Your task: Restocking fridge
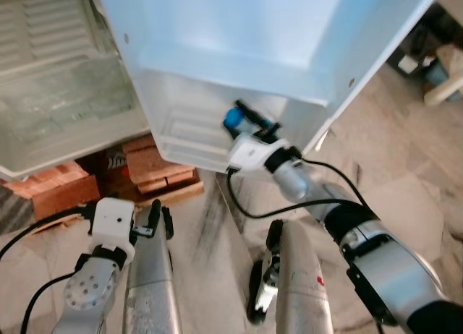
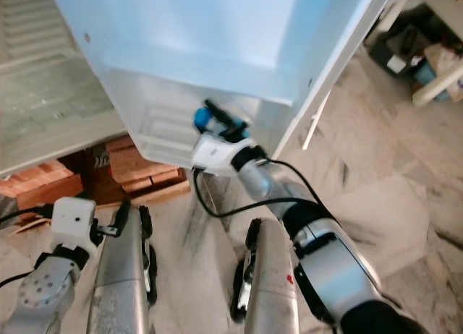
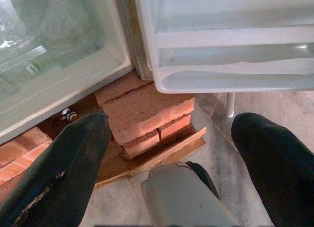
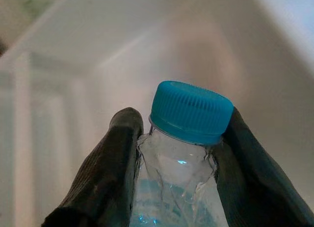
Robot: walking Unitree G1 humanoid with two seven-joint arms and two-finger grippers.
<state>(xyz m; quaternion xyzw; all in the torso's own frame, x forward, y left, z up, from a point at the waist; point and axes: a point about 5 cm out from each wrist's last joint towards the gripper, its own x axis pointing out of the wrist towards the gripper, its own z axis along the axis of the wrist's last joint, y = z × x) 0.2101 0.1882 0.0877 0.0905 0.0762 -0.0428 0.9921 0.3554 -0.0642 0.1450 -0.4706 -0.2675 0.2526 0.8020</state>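
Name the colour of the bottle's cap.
Blue cap, clearest in the right wrist view.

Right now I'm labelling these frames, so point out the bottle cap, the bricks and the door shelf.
bottle cap point(image 4: 191, 111), right wrist view, side of the blue cap
bricks point(image 3: 147, 111), left wrist view, top of the stack
door shelf point(image 1: 189, 135), left eye view, inside floor

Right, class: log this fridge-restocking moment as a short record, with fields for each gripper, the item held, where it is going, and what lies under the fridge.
right gripper: shut on the water bottle, reaching into the door shelf
water bottle: clear plastic, blue cap
door shelf: white, lowest on the open fridge door
left gripper: open, low, holding nothing
under fridge: bricks
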